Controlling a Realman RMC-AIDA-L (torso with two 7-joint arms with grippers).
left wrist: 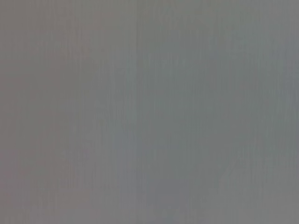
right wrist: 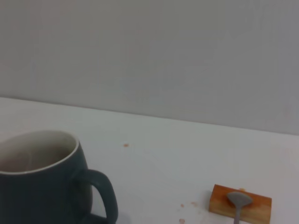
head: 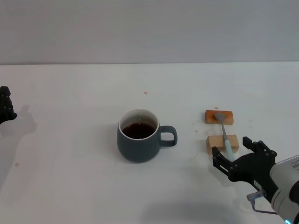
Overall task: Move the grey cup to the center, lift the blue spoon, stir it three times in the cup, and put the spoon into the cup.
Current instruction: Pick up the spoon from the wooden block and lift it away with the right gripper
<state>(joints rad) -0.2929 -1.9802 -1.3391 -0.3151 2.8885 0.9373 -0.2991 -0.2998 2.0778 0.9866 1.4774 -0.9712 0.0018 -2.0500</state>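
Right pincer open, low around the blue spoon handle's end

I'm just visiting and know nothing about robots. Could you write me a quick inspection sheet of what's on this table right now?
Surface: white table, a few small brownish specks.
Job's things: grey cup near the middle, dark liquid inside, handle toward the blue spoon; the spoon lies across two wooden blocks.
Clutter: only those blocks.
Grippers: right gripper open at the spoon's handle end; left gripper at the table's far left edge.
Cables: a thin one under the right wrist.
Surroundings: plain grey wall.
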